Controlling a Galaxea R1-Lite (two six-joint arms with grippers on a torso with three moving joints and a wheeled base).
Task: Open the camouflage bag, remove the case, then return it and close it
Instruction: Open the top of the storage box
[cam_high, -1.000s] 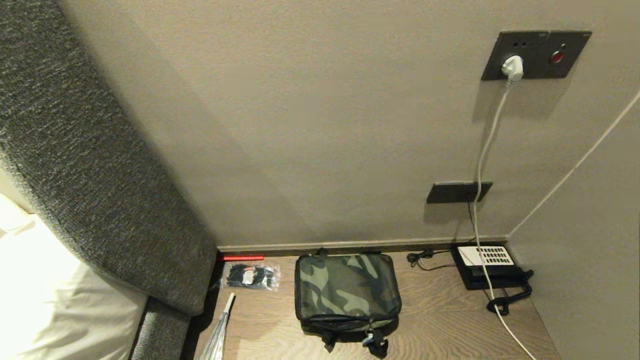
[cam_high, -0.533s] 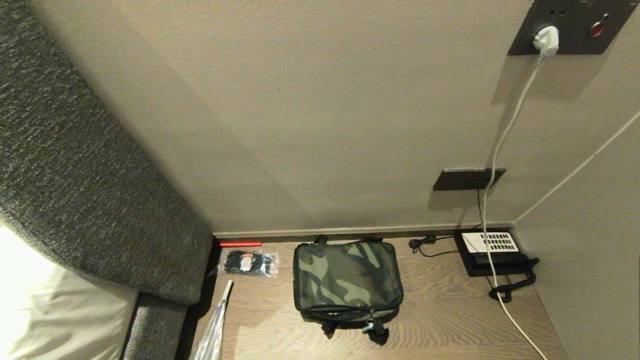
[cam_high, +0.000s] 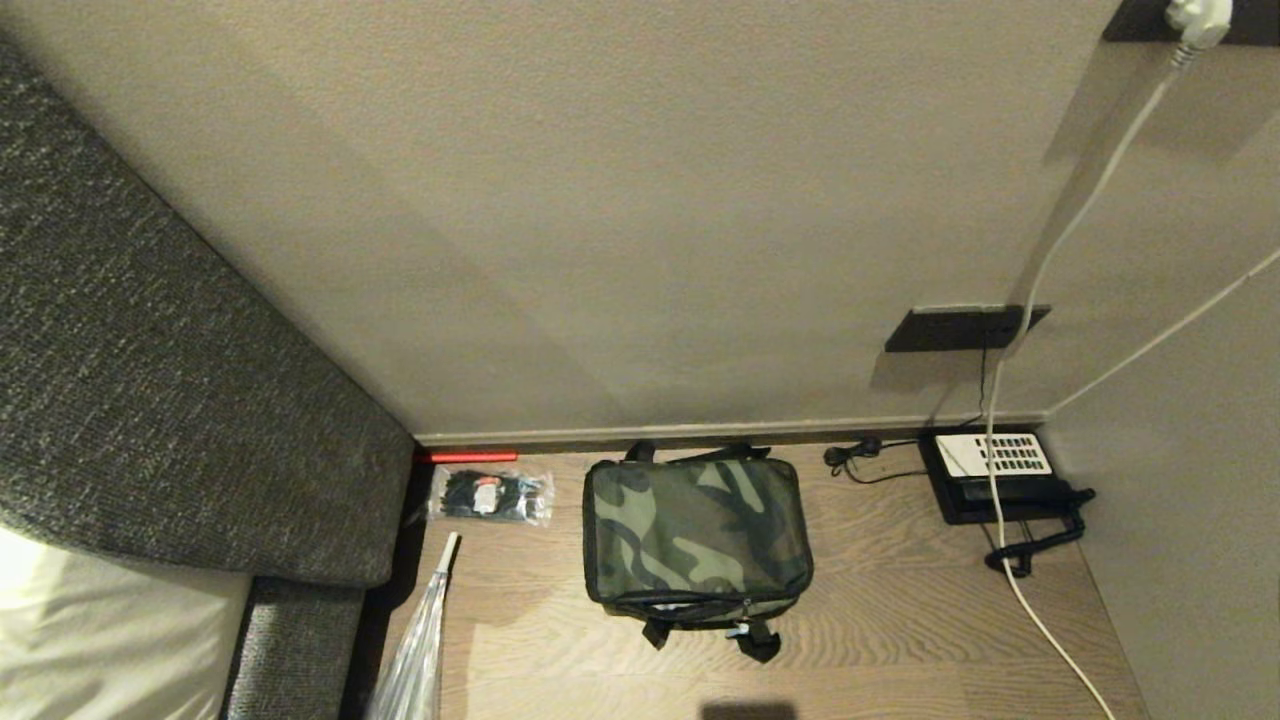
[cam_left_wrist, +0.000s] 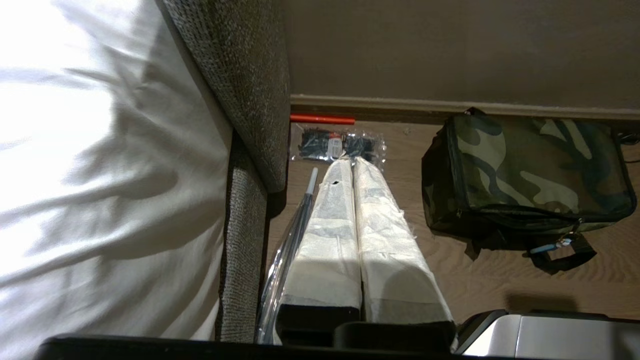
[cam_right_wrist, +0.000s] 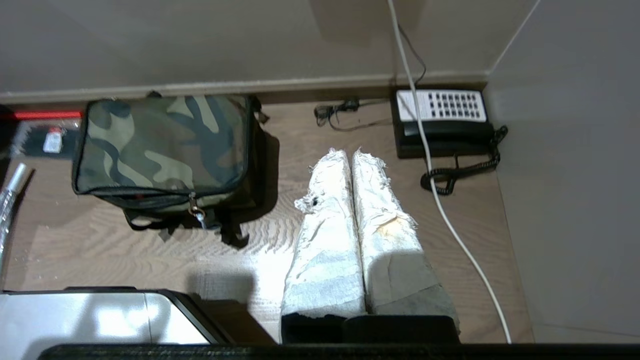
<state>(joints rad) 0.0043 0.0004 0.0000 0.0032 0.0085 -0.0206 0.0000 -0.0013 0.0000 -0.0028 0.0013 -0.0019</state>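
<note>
By the far left corner of the wooden bedside surface (cam_high: 900, 640), a small clear plastic packet of black bits (cam_high: 489, 495) lay against the grey woven headboard (cam_high: 150, 400), with a thin red rod (cam_high: 466, 456) along the back edge behind it and a crinkled clear plastic sleeve (cam_high: 415, 650) running toward the front edge. The left gripper (cam_left_wrist: 352, 165), its two fingers wrapped in white cloth tape and pressed together with nothing between them, hung above that left side, short of the packet.

In the middle, close to the back edge, sat the boxy green-and-black camouflage bag (cam_high: 695, 530), lid down and zipped, its black straps spilling toward the front; the zip pull with a small pale tag (cam_right_wrist: 196, 212) lay at the middle of the front face. The case was not visible, presumably inside.

The right gripper (cam_right_wrist: 352, 155), equally taped, fingers closed and empty, hovered over bare wood between the bag and the black telephone with a white keypad (cam_high: 1000, 465) in the far right corner, a white cable (cam_high: 1040, 620) trailing past it.

To open the bag cleanly, I reckoned a gripper would have to spread first, pinch that small pull squarely, and draw it round the lid's edge while the other steadied the soft bag against sliding, keeping clear of the cable.
</note>
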